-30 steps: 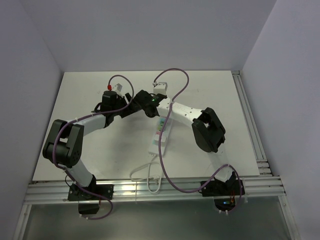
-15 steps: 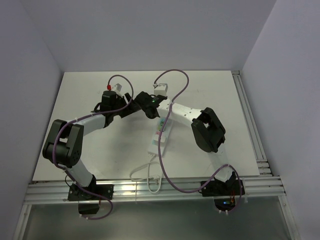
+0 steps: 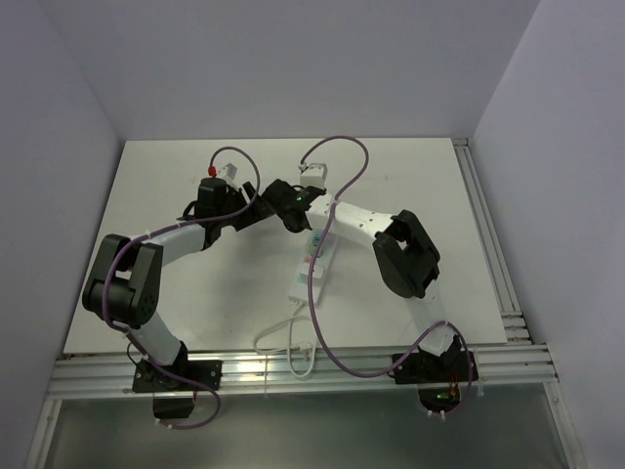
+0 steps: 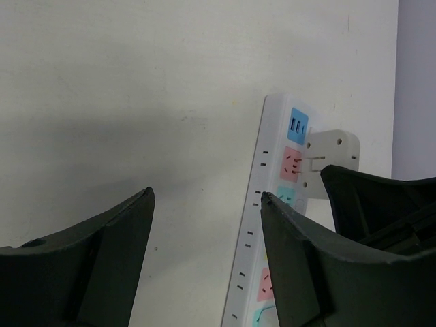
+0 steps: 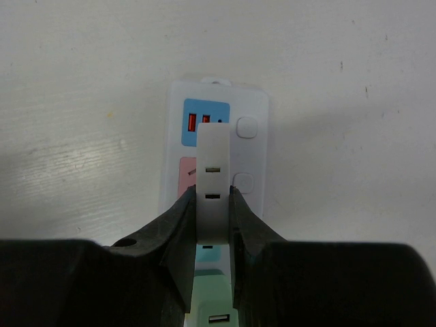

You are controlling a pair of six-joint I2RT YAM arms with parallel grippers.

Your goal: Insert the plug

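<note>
Right gripper (image 5: pixel 212 204) pinches the white plug (image 5: pixel 213 146) between its 2 fingers, jaws pressed onto its flat sides, and we hold it directly over the pink socket (image 4: pixel 291 163) near the far end of the power strip (image 5: pixel 251 160), next to the blue USB block (image 5: pixel 204 122). In the left wrist view we see the 2 prongs (image 4: pixel 308 162) bridging the gap between plug body and socket face, their tips at the slots. We judge the insertion as begun but not finished: the plug is picked up, aligned and meeting the socket, and what is left is the push that seats the body flush, then the release. How deep the prongs sit we cannot tell. Our left gripper (image 4: pixel 206 197) is spread wide and holds nothing, hovering low over the table (image 4: pixel 122 82) just beside the strip's long edge; whether it touches the strip we cannot tell. From above, both arms reach forward and bend inward, the left arm (image 3: pixel 166 239) from the left and the right arm (image 3: pixel 366 223) from the right, their wrists meeting near the strip's far end
</note>
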